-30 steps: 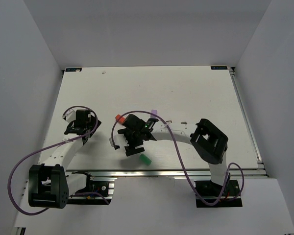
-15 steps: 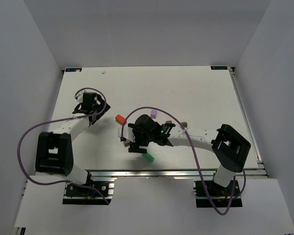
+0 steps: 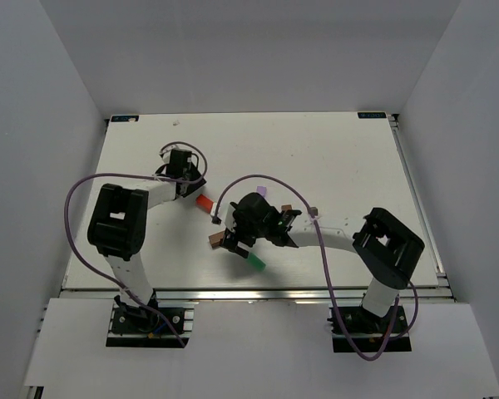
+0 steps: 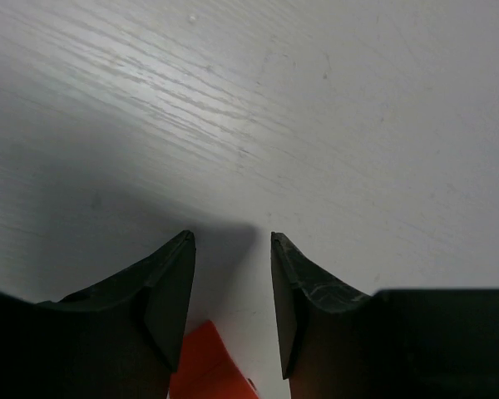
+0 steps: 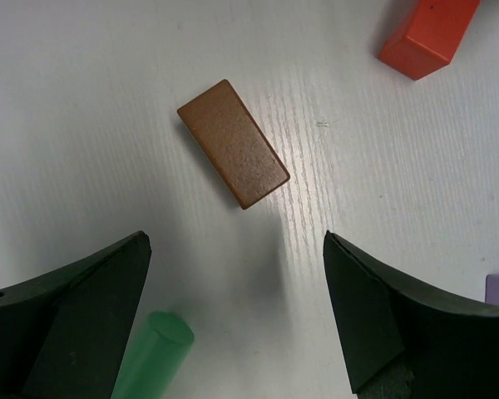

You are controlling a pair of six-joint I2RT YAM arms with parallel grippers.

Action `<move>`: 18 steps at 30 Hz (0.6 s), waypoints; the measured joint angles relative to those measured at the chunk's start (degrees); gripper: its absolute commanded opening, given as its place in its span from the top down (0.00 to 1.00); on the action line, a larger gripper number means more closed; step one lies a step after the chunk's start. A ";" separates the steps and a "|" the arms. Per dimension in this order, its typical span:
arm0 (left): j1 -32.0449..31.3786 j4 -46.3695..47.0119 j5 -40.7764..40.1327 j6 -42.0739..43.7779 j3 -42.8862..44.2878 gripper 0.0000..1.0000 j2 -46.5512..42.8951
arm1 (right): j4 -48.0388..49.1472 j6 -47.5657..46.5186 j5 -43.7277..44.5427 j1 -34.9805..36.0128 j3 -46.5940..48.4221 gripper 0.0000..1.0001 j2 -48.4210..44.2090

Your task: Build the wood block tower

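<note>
From above, the red-orange block [image 3: 204,202], green block [image 3: 254,263] and lilac block [image 3: 261,190] lie apart on the tabletop [image 3: 316,141], nothing stacked.

Left wrist: the left hand [image 4: 231,249] is narrowly parted, with nothing between its tips.

Right wrist: the right hand [image 5: 235,241] gapes above the brown oblong block [image 5: 233,143]. I'd square across its narrow sides before dropping. No writing is visible.

Room all round brown block [image 5: 233,143]; green block [image 5: 154,356] nearby.

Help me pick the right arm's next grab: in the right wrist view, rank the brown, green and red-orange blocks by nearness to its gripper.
1. Brown block, centred just ahead of the open right gripper.
2. Green block, low, beside one finger.
3. Red-orange block, top right corner.
</note>
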 measured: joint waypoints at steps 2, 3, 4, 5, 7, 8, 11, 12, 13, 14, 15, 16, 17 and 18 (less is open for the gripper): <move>-1.14 0.02 -0.26 0.39 0.42 0.50 0.61 | 0.83 0.59 -0.42 -0.04 -0.17 0.11 0.07; -1.57 0.04 -0.33 0.44 0.48 0.50 0.61 | 1.20 0.87 -0.61 -0.04 -0.17 0.11 0.24; -2.05 0.11 -0.50 0.42 0.48 0.50 0.59 | 1.62 1.20 -0.72 -0.04 -0.17 0.11 0.48; -2.45 0.28 -0.68 0.42 0.42 0.53 0.59 | 2.05 1.62 -0.72 -0.04 -0.17 0.11 0.81; -2.73 0.59 -0.94 0.35 -0.07 0.55 0.50 | 2.75 2.21 -0.66 -0.04 -0.20 0.11 1.60; -2.71 0.90 -1.22 0.39 -0.68 0.58 0.31 | 3.04 2.43 -0.61 -0.04 -0.20 0.11 2.01; -2.86 2.03 -1.68 0.22 -3.13 0.59 -1.05 | 3.67 3.30 -0.02 -0.04 -0.24 0.11 3.23; -2.93 2.19 -1.88 0.15 -4.15 0.60 -1.90 | 3.85 3.54 0.09 -0.04 -0.31 0.12 3.52; -3.04 2.29 -1.99 -0.02 -5.29 0.60 -2.78 | 4.17 3.74 0.17 -0.04 -0.50 0.12 3.72; -3.23 2.56 -2.12 -0.28 -6.47 0.61 -3.65 | 4.46 4.00 0.17 -0.04 -0.68 0.14 3.87; -3.45 2.97 -2.32 -0.52 -7.89 0.62 -4.66 | 4.79 4.37 0.17 -0.04 -0.85 0.15 4.00; -3.72 3.10 -2.36 -0.81 -9.11 0.63 -5.68 | 5.03 4.76 0.20 -0.04 -0.92 0.17 4.20; -4.02 3.39 -2.40 -1.05 -10.38 0.63 -6.64 | 5.22 4.90 0.24 -0.04 -0.92 0.19 4.35; -4.33 3.58 -2.43 -1.33 -11.47 0.65 -7.50 | 5.68 5.11 0.37 -0.04 -0.92 0.21 4.57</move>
